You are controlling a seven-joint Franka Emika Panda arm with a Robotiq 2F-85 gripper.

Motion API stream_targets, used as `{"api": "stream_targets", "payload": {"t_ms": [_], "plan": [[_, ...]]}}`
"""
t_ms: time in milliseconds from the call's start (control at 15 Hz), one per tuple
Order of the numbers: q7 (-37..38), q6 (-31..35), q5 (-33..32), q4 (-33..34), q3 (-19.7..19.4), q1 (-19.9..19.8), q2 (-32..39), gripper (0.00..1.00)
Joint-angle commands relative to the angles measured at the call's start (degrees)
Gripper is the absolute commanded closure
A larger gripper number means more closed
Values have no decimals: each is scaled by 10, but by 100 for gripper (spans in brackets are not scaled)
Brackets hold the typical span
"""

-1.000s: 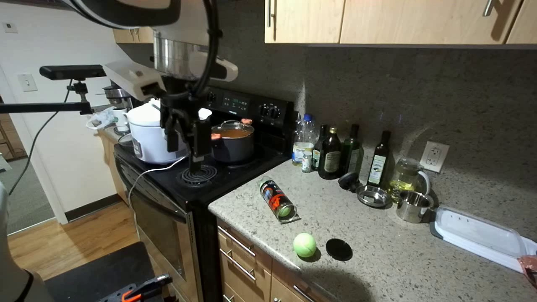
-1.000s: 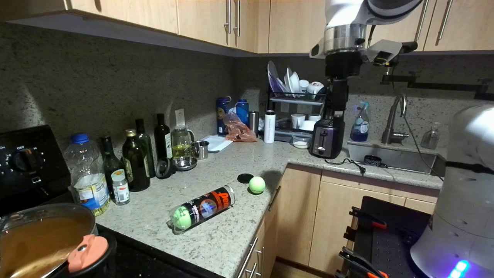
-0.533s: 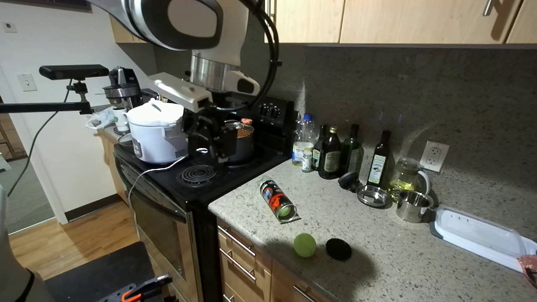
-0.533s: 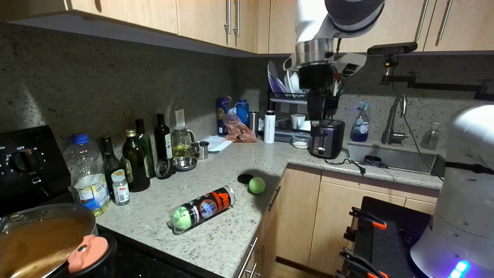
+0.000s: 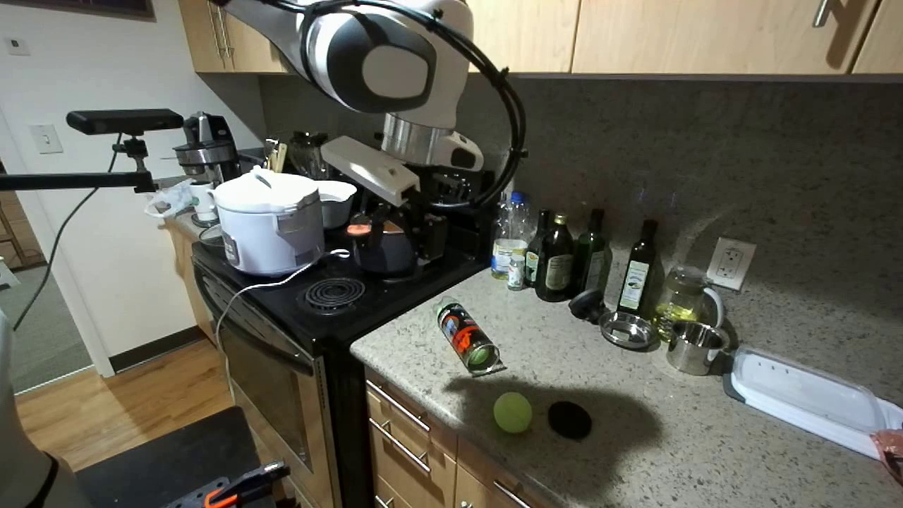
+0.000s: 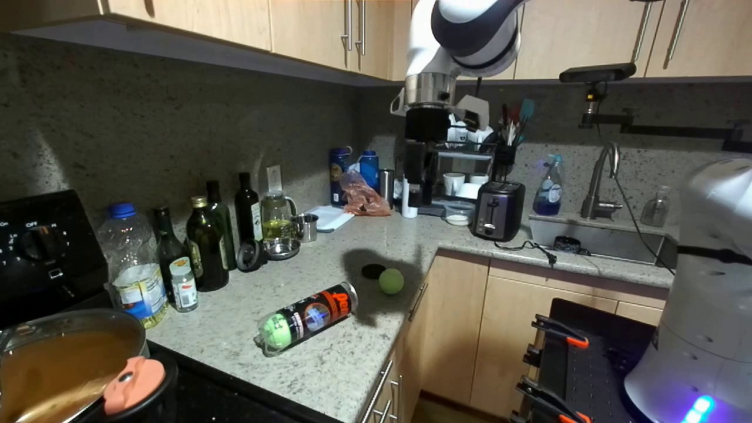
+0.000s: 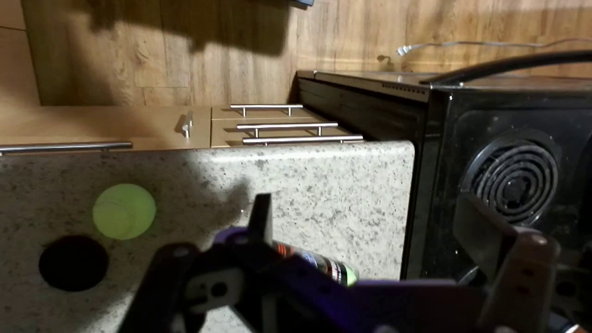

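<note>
One ball tube [image 7: 319, 262], partly hidden only in wrist view, apparently by wide-spread hand [image 7: 364, 215]

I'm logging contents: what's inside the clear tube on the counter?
Near one end of the clear tube, a green ball shows; the printed label hides the middle.

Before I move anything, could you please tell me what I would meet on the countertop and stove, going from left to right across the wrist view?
From left to right: black disc, green ball, printed tube, coil burner.
</note>
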Motion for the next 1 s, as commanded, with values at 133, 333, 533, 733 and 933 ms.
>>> {"api": "stream_targets", "payload": {"t_ms": [133, 333, 533, 733, 933], "plan": [[4, 54, 104, 59, -10, -14, 89, 0], [5, 72, 130, 75, -6, -23, 127, 0], [7, 79, 129, 93, -1, -31, 166, 0], [-1, 75, 140, 110, 1, -39, 205, 0], [-14, 63, 159, 131, 6, -51, 243, 0]]}}
